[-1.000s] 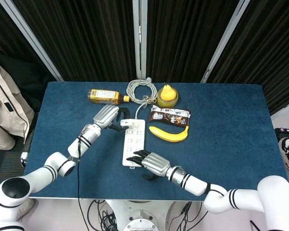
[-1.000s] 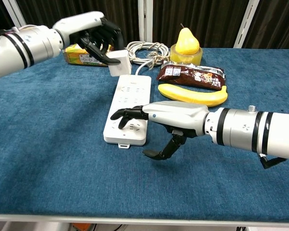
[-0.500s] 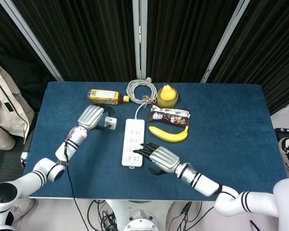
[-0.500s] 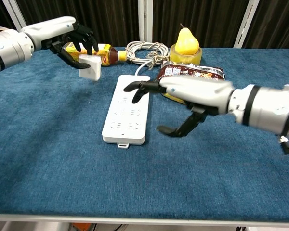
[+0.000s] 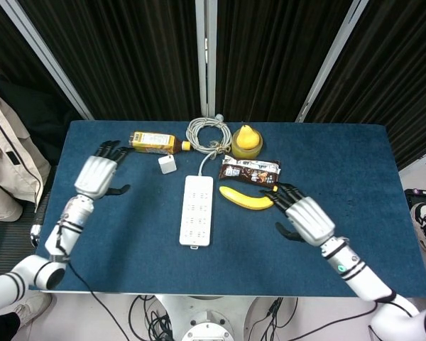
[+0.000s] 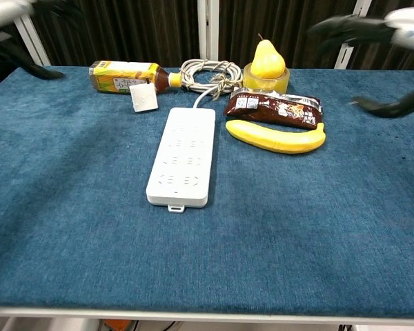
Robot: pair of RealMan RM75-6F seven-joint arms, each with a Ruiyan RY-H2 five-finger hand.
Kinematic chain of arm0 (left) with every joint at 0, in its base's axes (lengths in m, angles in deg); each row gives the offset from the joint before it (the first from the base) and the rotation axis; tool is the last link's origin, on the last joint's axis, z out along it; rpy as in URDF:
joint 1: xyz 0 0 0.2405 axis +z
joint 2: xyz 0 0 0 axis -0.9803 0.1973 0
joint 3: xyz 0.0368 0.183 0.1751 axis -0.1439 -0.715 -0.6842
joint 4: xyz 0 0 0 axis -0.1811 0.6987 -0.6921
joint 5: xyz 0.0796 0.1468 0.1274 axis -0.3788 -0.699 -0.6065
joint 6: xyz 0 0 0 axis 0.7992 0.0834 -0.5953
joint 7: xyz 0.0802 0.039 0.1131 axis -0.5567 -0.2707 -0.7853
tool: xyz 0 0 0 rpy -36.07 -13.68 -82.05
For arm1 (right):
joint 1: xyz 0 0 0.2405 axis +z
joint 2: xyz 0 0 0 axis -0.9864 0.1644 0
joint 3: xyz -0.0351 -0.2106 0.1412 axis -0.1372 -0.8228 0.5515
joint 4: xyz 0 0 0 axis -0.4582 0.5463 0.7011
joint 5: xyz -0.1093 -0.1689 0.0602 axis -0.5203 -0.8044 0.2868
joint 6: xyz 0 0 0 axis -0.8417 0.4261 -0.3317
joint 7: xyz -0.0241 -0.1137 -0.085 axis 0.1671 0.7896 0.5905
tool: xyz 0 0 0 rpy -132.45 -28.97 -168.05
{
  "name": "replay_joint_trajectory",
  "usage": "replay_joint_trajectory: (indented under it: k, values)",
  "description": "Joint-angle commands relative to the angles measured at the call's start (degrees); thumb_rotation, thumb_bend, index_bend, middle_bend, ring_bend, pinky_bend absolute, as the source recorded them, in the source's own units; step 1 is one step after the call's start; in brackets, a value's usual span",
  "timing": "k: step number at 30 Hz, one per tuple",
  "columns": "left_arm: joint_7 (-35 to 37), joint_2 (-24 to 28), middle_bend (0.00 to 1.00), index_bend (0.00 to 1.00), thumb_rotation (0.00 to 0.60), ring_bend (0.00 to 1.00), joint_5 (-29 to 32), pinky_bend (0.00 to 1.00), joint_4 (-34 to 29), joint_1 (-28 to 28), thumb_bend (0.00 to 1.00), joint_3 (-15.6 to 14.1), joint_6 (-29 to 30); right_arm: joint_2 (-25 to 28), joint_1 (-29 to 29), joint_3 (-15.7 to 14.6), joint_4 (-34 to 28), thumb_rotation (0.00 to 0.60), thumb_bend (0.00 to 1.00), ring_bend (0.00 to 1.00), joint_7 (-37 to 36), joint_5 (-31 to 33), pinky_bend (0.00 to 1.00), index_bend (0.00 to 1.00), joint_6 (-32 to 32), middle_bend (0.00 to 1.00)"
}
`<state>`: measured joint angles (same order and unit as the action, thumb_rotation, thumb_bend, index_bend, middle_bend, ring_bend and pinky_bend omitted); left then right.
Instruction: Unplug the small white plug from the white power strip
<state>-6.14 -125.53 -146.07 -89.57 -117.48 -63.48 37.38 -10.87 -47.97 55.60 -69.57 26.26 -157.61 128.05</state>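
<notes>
We see the small white plug [image 5: 167,165] lying loose on the blue table [image 5: 355,170], out of the white power strip [image 5: 198,210], just beside its far left corner and touching or nearly touching the bottle [image 5: 153,142] toward the far edge. So we judge the unplugging done. The left hand [image 5: 97,175] hovers near the left edge with fingers spread, holding nothing. The right hand [image 5: 307,218] hovers well above the right half of the table, fingers also spread and empty, its fingertips well above the banana's level.

What could go wrong now? We reckon the right hand is the worry: any sweep down and inward could nudge the banana or the snack packet [image 5: 250,169] behind it. The plug rests tilted against the bottle in the chest view, so a knock to the bottle might shift it. The coiled cable [image 5: 206,131] and the pear [image 5: 246,139] sit at the far edge, well apart from both hands.
</notes>
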Motion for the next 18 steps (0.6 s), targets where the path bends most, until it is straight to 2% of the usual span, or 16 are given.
replay_joint_trajectory:
  k: [1,5,8,12,18]
  values:
    - [-8.65,8.69,0.18,0.15,0.6,0.05,3.3,0.05,-9.4,8.96,0.15,-0.64,10.16,4.8,-5.11,-1.4,-2.08,0.6,0.32,0.0,2.82,3.02,0.08,0.0,4.13,0.11]
    - [-11.72,12.26,0.17,0.15,0.6,0.05,3.44,0.04,-15.63,15.37,0.14,-2.86,16.81,6.99,-10.27,-1.88,-3.63,0.6,0.19,0.0,4.81,6.46,0.03,0.0,8.22,0.06]
    - [-13.84,13.05,0.17,0.15,0.6,0.05,2.52,0.04,-18.31,19.36,0.14,-4.78,20.93,7.22,-13.93,-2.19,-4.26,0.6,0.09,0.0,6.66,8.56,0.0,0.0,11.14,0.03]
    - [-15.61,12.29,0.16,0.15,0.6,0.05,0.99,0.04,-20.28,24.28,0.14,-7.1,25.76,5.99,-18.57,-2.54,-3.07,0.6,0.07,0.0,5.95,8.5,0.0,0.0,15.62,0.03]
    - [-17.49,11.15,0.16,0.15,0.6,0.05,0.19,0.03,-23.21,29.41,0.14,-9.87,28.38,4.52,-22.93,-2.76,-0.19,0.6,0.08,0.0,4.0,6.63,0.0,0.0,19.44,0.03]
